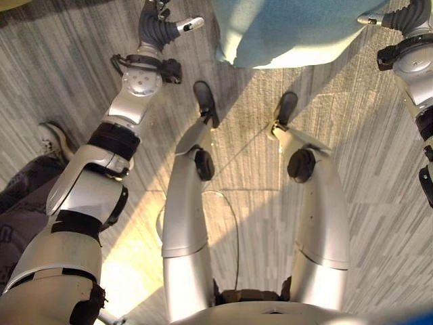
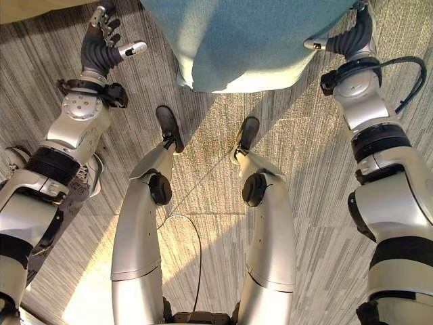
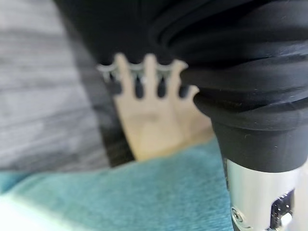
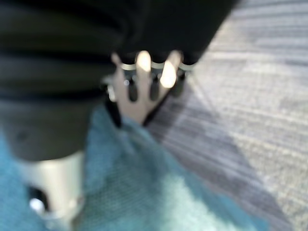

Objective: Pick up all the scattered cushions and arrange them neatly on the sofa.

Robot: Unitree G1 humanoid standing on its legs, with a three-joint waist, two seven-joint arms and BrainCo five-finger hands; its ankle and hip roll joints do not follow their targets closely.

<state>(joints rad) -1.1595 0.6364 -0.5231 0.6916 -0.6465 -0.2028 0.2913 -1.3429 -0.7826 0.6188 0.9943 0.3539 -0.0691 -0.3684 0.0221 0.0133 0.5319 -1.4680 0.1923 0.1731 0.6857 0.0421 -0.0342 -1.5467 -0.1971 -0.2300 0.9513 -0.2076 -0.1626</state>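
Observation:
A large teal cushion (image 2: 257, 40) lies at the far edge of the scene, straight ahead over the grey carpet. My left hand (image 2: 101, 40) hangs to its left, a gap away, fingers straight and thumb pointing at the cushion. In the left wrist view the straight fingers (image 3: 144, 79) reach past the teal cloth (image 3: 144, 197) toward a beige surface. My right hand (image 2: 346, 37) is at the cushion's right edge with its thumb against the cloth. The right wrist view has its fingers (image 4: 144, 72) straight beside the teal cushion (image 4: 144, 192).
Striped grey carpet (image 2: 223, 183) covers the floor. A person's shoe (image 1: 53, 139) and dark trouser leg (image 1: 20, 196) stand close by my left arm. A beige edge (image 2: 27, 9), perhaps the sofa, shows at the far left.

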